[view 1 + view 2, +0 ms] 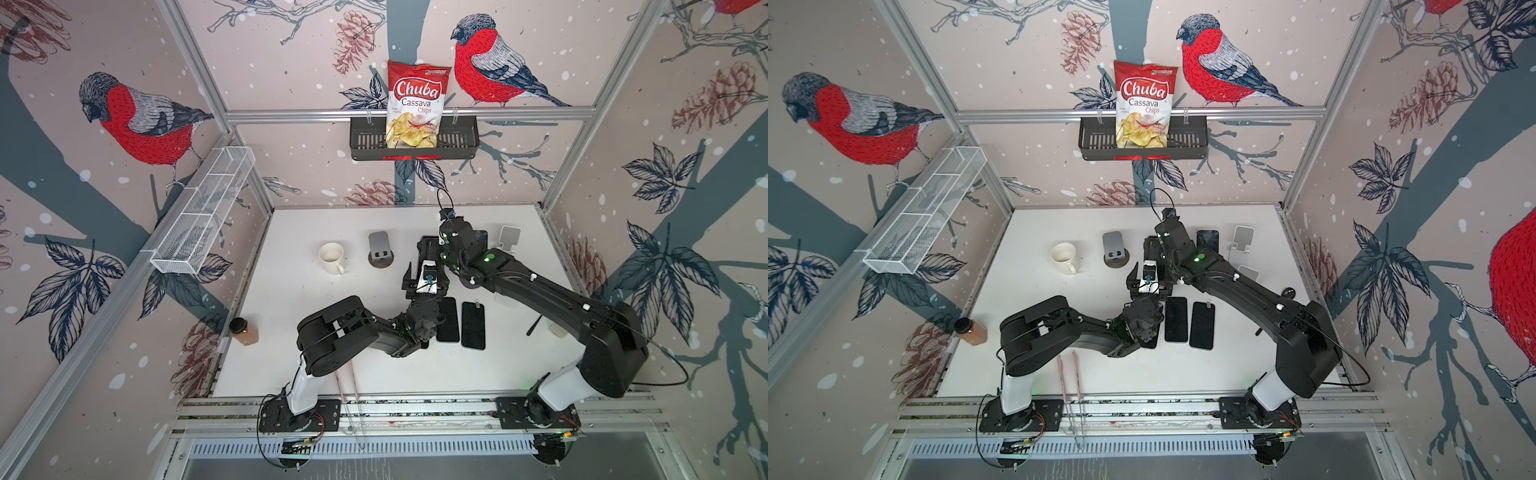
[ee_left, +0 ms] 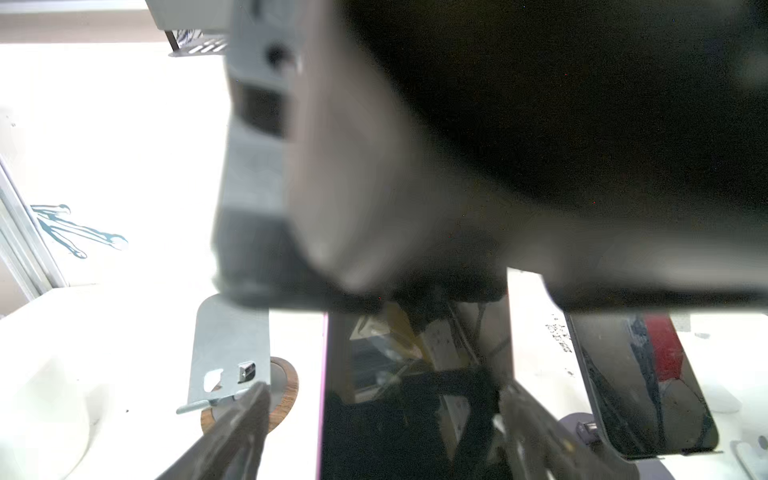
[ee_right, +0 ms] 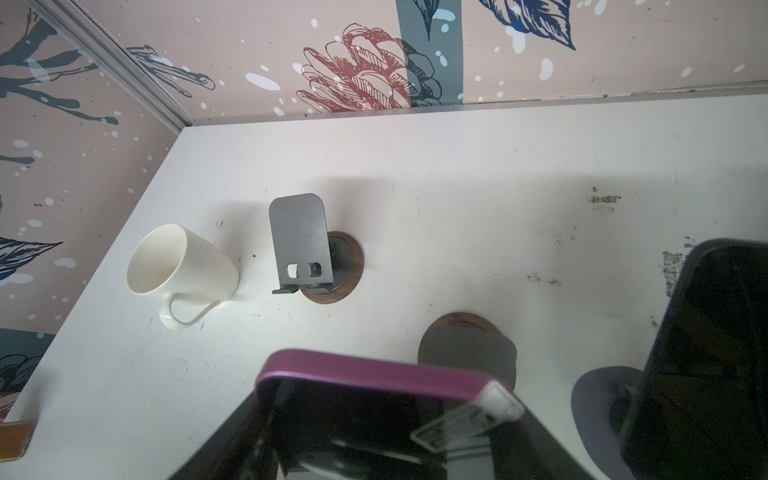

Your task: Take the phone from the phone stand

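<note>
The phone [image 3: 374, 376], black-screened in a purple case, is clamped between the fingers of my right gripper [image 3: 386, 436], which is shut on its sides. My left gripper [image 2: 384, 390] straddles the same phone [image 2: 415, 419] from the opposite end. One finger [image 2: 519, 411] is against its edge and the other finger [image 2: 253, 411] stands a little off the purple edge. The phone stand [image 3: 465, 349], grey on a round wooden base, shows just beyond the phone's top edge. Whether the phone's lower end still rests on it is hidden. Both top views show the two arms meeting mid-table.
Left of the grippers stand an empty grey stand [image 1: 379, 249] and a white mug [image 1: 331, 257]. To their right are a dark phone on another stand [image 1: 1207, 240] and a white stand [image 1: 509, 239]. Two phones [image 1: 448, 320] [image 1: 473, 325] lie flat nearer the front. A spice jar [image 1: 244, 331] sits at the left edge.
</note>
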Robot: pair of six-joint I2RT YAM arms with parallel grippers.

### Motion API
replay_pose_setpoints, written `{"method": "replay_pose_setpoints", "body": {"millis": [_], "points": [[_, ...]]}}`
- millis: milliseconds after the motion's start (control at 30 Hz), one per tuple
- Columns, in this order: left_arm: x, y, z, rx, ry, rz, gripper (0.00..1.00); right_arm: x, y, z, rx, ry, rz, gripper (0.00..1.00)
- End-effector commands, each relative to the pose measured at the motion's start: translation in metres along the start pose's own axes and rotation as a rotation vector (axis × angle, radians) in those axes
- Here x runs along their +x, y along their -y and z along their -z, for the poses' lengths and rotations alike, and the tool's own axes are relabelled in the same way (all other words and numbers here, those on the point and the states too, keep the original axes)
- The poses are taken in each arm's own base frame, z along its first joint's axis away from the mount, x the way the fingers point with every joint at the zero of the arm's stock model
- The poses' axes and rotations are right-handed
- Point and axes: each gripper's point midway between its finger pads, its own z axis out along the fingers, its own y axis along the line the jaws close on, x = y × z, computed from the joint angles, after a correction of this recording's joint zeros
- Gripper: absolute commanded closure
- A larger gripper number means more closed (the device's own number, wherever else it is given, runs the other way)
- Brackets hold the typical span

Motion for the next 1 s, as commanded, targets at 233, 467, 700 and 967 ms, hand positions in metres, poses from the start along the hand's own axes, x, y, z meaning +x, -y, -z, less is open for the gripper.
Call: {"method": "replay_pose_setpoints", "body": {"millis": [233, 467, 700, 967], "points": [[0.000, -0.007, 0.001, -0.005, 0.005, -0.011, 0.31, -0.010, -0.014, 0.010, -0.063, 0.035, -0.019, 0.38], [0.000, -0.011, 0.005, -0.003, 0.013, 0.002, 0.34, -0.009, -0.017, 0.007, -0.065, 0.028, -0.012, 0.38], [0.001, -0.014, 0.011, 0.029, 0.029, 0.013, 0.34, -0.008, -0.019, 0.001, -0.063, 0.015, -0.013, 0.38], [-0.002, -0.022, 0.019, 0.060, 0.049, 0.031, 0.25, -0.010, -0.025, 0.000, -0.070, 0.026, -0.012, 0.38]]}}
